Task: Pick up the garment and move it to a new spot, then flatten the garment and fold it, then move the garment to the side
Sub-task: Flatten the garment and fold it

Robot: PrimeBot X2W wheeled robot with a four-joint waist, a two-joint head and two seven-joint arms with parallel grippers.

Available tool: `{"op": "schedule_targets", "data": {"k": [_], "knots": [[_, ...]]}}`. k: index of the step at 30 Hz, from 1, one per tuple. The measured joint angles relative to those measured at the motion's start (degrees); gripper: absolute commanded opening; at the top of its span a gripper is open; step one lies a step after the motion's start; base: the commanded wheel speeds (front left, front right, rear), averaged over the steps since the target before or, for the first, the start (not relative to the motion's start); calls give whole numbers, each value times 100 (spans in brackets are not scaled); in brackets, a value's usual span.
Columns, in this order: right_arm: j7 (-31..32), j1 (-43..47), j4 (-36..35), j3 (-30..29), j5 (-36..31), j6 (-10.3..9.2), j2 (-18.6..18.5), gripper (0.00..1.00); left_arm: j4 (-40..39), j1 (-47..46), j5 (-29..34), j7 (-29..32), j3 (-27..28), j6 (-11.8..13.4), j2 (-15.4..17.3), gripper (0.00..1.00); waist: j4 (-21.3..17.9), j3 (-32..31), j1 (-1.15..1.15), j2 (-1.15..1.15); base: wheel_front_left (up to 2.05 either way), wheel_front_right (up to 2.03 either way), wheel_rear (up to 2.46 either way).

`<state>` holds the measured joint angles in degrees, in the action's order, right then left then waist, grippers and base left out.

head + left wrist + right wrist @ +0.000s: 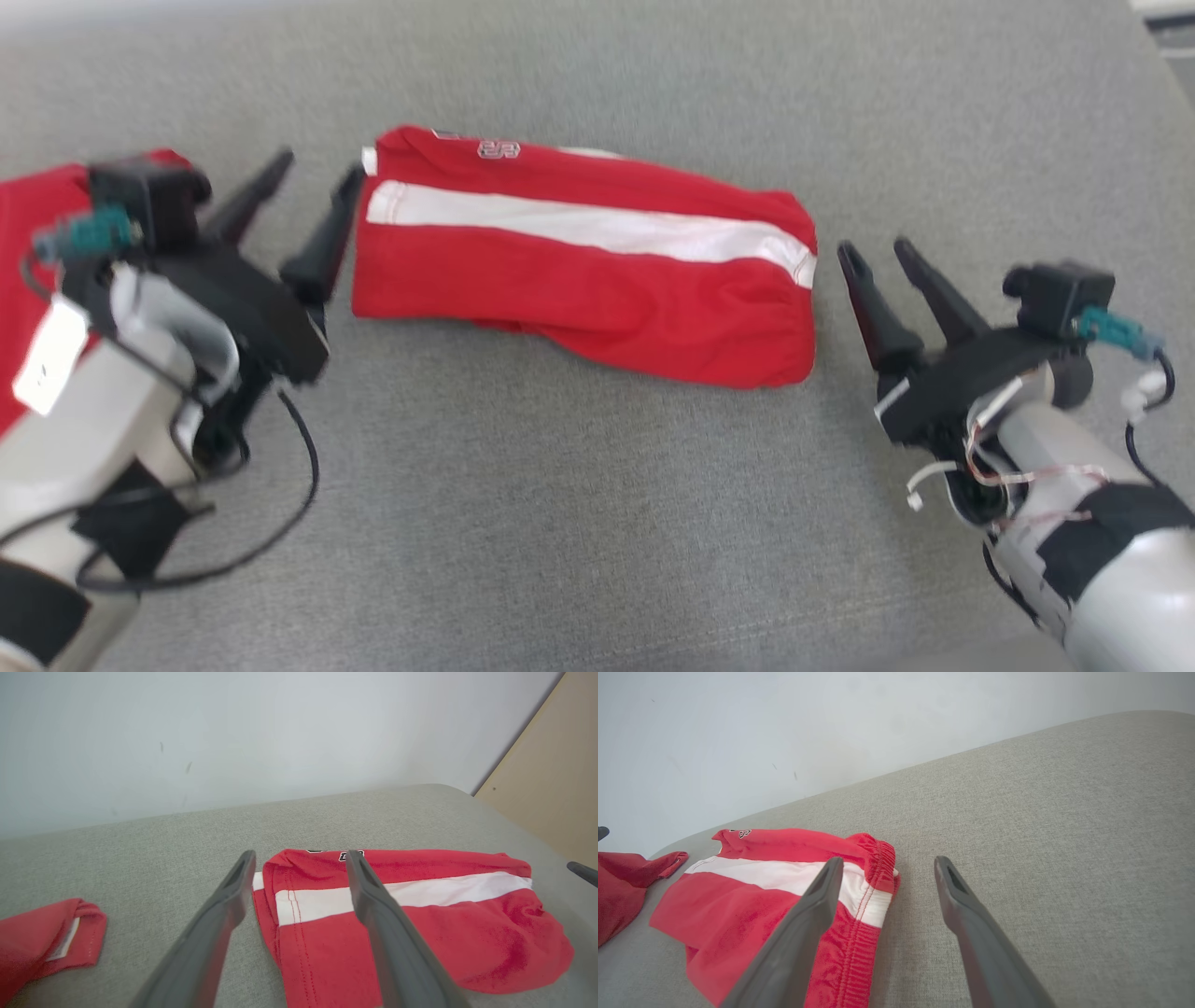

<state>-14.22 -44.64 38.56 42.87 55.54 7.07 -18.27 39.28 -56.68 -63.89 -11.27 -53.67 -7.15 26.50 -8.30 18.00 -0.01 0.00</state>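
garment: red garment [579, 271] with a white stripe, folded compact, flat on the grey bench [560, 523], between the two sets of fingers.
left gripper [321, 166]: fingers spread, empty, tips just beside the garment's hem end.
right gripper [873, 247]: fingers spread, empty, tips near the waistband end but apart from it.
why: one gripper at each short end. My read is that the fold is done and this is setup for a two-handed move to the side.
left wrist view: one finger crosses the hem, the other is over bare bench. Can't tell if there's contact.
right wrist view: shows the gathered elastic waistband [878, 868], which is blurred in the head view.
second red cloth [46, 938]: outboard of the left fingers, well apart from the garment. It's half hidden by the arm in the head view. The left wrist view shows its white label.
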Motion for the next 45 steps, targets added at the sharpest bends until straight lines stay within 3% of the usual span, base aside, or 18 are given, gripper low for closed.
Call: {"op": "schedule_targets", "data": {"k": [9, 12, 16, 26, 33, 45], "knots": [[-5, 982, -254, -439, -4, -13, -149, 100, -521, 1155, -52, -280, -20, 0, 94, 100, 121, -679, -1, 0, 0, 0, 0], [-5, 1424, -506, -736, -1, -147, -148, 100, -744, 1600, -51, -304, 21, 15, 101, 100, 172, -893, -1, 0, 0, 0, 0], [-5, 2069, -970, -1018, -142, -386, -162, 100, -1214, 2287, -23, -304, 158, 314, 108, 100, 254, -1137, -1, -1, 0, 0, 0], [-7, 2952, -2271, -1497, -1044, -943, -233, 100, -2307, 3710, 464, -304, 1255, 1347, 305, 100, 432, -1509, 0, -1, 0, 0, 0], [-8, 3339, -2950, -1819, -1553, -1154, -309, 100, -2728, 4467, 956, -304, 2060, 1427, 180, 100, 494, -1611, 0, -1, 0, 0, 0], [-33, 3678, -3485, -2261, -2028, -1263, -298, 100, -3143, 5195, 1974, -304, 3266, 1428, -431, 100, 617, -1712, 0, 0, 0, 0, 0]]}}
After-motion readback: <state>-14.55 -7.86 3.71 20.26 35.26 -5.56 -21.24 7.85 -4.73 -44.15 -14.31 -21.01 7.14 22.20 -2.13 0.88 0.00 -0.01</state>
